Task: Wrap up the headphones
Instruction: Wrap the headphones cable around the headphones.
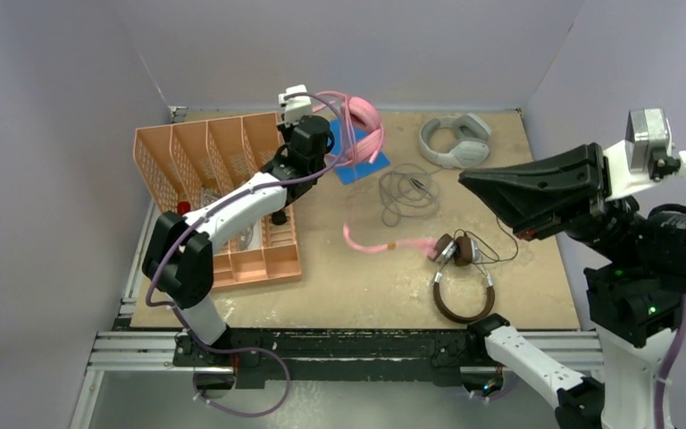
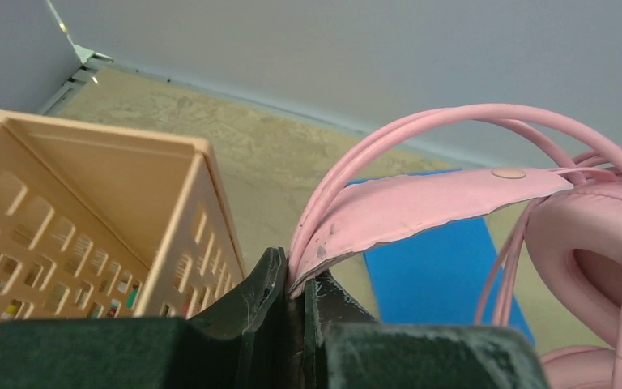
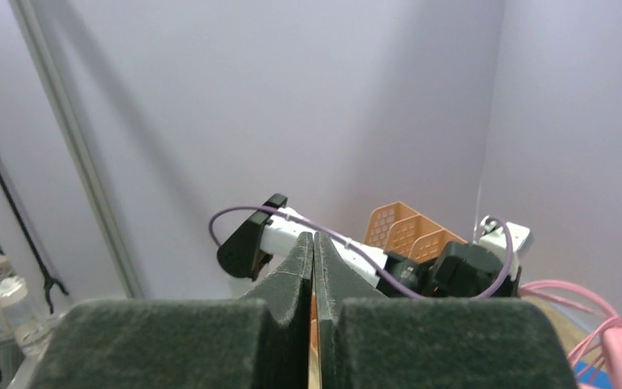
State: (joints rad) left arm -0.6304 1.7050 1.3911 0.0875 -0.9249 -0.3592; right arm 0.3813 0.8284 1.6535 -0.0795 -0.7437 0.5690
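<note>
- The left claw [image 2: 296,279] is clamping shut on the flat pink band [image 2: 421,207] of the pink over-ear headset [image 1: 364,125], pinching it edge-on between its two dark fingers.
- Loops of pink cable [image 2: 445,126] are rising out of that same pinch and arching over the band, and a padded pink ear cup [image 2: 591,243] is hanging to this claw's right.
- A flat blue sheet [image 2: 437,275] is lying just beyond and below the left claw, under the held headset.
- A peach plastic basket with slotted walls and dividers [image 1: 214,179] is standing close on the left claw's left.
- A loose pink cable tail [image 1: 384,243] is lying on the tan table [image 1: 339,286], nearer the bases than the left claw.
- The right claw [image 3: 314,247] is resting fully closed on nothing, raised over the table's right side and pointing toward the left arm [image 3: 332,239].
- A light-grey over-ear headset [image 1: 454,138] is lying beyond the right claw's tip, with a grey cable coil [image 1: 406,192] lying loosely between the two claws.
- A brown-and-silver headset with thin black cable [image 1: 463,277] is lying near the table's near edge, on the base side of the right claw.
</note>
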